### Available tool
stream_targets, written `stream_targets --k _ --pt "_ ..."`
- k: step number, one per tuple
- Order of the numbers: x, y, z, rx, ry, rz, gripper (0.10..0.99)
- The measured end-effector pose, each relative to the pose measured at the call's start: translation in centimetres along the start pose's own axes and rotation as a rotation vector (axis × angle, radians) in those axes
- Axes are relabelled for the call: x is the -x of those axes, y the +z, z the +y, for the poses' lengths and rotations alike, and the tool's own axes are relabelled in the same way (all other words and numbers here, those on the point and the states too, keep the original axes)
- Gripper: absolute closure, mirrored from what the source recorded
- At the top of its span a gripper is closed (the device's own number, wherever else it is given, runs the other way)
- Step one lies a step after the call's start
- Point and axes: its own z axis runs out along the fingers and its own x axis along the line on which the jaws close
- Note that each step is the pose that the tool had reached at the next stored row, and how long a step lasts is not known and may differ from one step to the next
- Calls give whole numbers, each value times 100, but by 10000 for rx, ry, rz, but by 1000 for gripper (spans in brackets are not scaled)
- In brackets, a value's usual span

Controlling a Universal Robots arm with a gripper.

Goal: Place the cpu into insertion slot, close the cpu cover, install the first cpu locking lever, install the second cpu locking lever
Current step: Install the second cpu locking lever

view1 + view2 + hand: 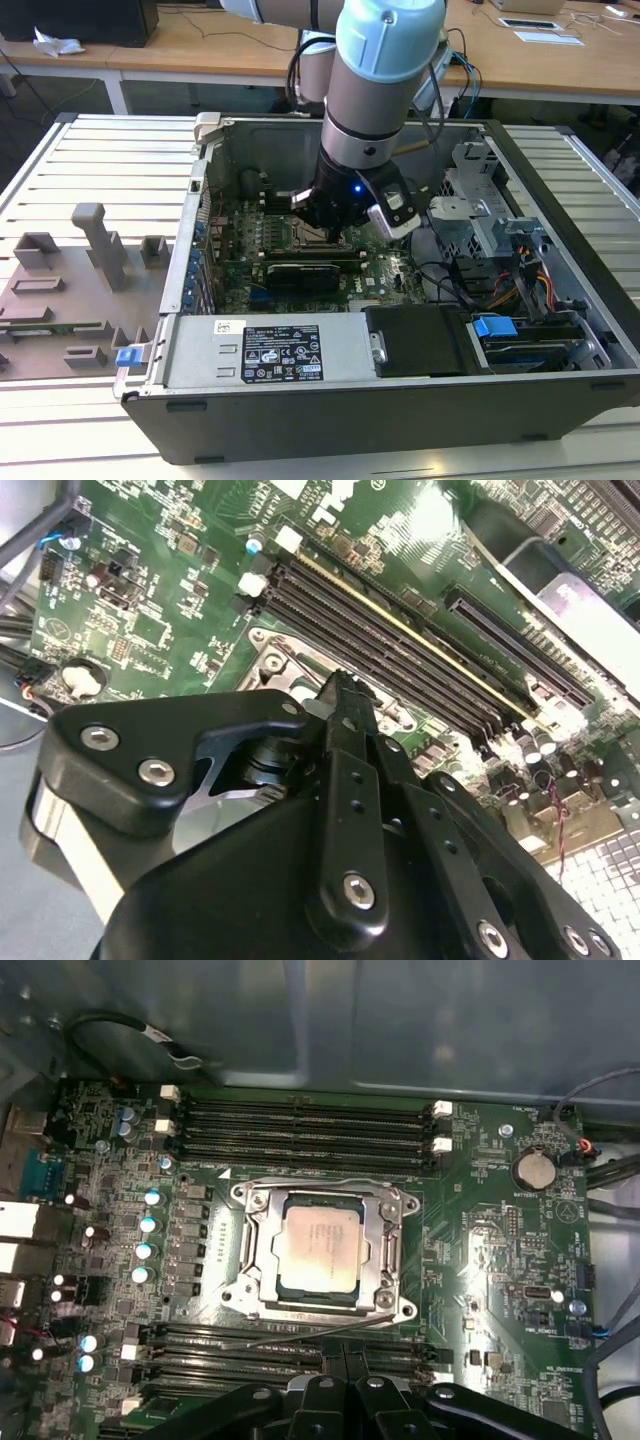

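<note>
- The cpu lies seated in the slot, mid-motherboard.
- The cover is down, framing it.
- One lever angles up unlatched along one side; only that lever appears to remain to be latched.
- My gripper hovers beside that lever, fingers together, holding nothing.

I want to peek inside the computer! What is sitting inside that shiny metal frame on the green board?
A flat silvery square chip sits inside the metal frame. The frame lies over the chip's edges, and the socket underneath is covered.
</note>
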Motion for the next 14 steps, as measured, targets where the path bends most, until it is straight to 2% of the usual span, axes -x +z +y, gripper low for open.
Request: stream_targets --k 10,14 --pt "-121 137 10 87 -4 -5 980" --pt "-267 205 8 175 -21 -7 980"
